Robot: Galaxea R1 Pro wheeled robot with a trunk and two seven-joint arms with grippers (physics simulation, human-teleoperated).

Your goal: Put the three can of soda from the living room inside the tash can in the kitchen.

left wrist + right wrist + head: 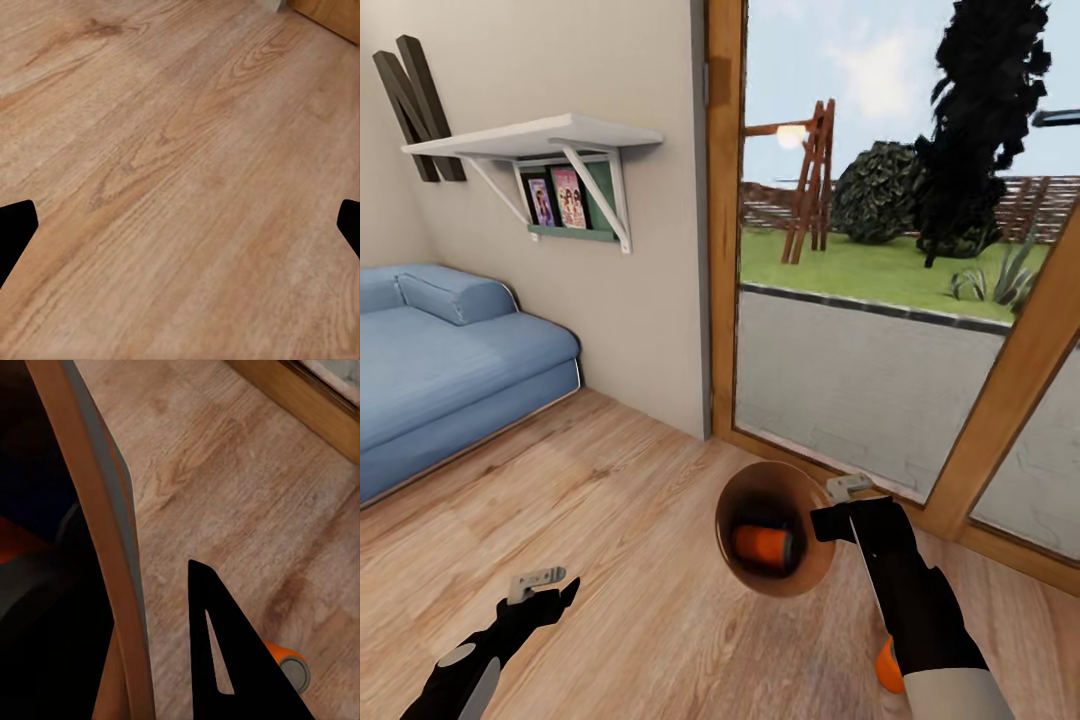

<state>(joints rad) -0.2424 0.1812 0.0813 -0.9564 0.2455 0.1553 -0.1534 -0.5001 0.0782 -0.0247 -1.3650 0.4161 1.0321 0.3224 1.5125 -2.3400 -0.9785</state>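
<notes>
The tash can, tan-brown inside, hangs tilted above the wood floor with its mouth toward me. My right gripper is shut on its rim; one dark finger lies outside the wall. An orange can of soda lies inside the bucket. A second orange can lies on the floor under my right forearm, also seen past the finger. The dark blue can is inside the bucket too, in shadow. My left gripper hovers open over bare floor, holding nothing.
A blue sofa stands at the left against the wall, under a white shelf. Wooden-framed glass garden doors rise right behind the bucket. Open wood floor lies between the sofa and my arms.
</notes>
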